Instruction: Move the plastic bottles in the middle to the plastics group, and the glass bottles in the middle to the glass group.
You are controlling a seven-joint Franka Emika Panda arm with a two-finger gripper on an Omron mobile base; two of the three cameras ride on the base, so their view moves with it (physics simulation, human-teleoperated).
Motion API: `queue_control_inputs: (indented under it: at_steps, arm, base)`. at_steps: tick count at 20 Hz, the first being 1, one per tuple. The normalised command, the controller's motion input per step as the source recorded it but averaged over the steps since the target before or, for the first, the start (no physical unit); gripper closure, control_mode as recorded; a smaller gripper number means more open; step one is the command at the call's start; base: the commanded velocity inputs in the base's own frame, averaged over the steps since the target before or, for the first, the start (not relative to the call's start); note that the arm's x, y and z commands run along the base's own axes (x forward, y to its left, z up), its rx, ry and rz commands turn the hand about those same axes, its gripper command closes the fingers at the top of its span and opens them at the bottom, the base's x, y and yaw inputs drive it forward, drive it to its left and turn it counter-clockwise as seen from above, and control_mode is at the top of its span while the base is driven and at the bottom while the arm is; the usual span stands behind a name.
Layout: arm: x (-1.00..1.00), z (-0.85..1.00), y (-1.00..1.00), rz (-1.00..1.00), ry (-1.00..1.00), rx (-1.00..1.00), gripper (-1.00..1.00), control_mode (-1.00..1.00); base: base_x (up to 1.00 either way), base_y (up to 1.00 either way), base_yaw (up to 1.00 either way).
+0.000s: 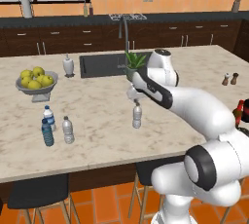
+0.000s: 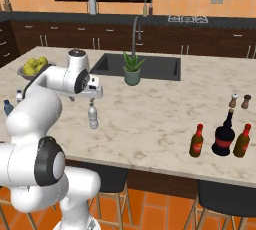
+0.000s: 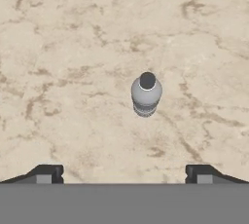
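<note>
Directly above the upright plastic bottle (image 3: 146,95), the end effector (image 3: 124,173) hangs released.

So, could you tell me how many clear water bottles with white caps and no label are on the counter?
2. One bottle stands mid-counter below the open gripper. The other stands at the left, beside the blue-tinted bottle and labelled bottle. The arm could hide more.

My marble island counter (image 1: 97,145) carries a clear water bottle (image 1: 137,116) mid-top, three small bottles (image 1: 57,129) near its left front edge, a fruit bowl (image 1: 36,83) and white dispenser (image 1: 68,65) behind them, and brown bottles (image 2: 222,138) and shakers (image 2: 239,101) toward the right end.
</note>
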Motion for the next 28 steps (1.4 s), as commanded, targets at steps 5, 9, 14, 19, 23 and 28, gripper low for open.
queue_control_inputs:
  at_steps: [5,9,14,19,23,28]
  arm:
    - [0.22,-0.3,-0.21,-0.03,0.0,-0.01,-1.0,-1.0]
    - [0.35,-0.33,-0.07,-0.04,0.0,0.0,-1.0,-1.0]
    - [0.44,-0.29,0.16,-0.05,0.0,0.0,-1.0,-1.0]
    - [0.36,-0.32,0.07,-0.05,0.0,0.0,-1.0,-1.0]
    - [0.15,-0.21,-0.01,-0.06,0.0,0.0,-1.0,-1.0]
    - [0.16,-0.24,0.01,-0.01,0.03,0.0,-1.0,-1.0]
  base:
    - [0.0,0.0,0.0]
    - [0.0,0.0,0.0]
    - [0.0,0.0,0.0]
    - [0.0,0.0,0.0]
    - [0.0,0.0,0.0]
    - [0.0,0.0,0.0]
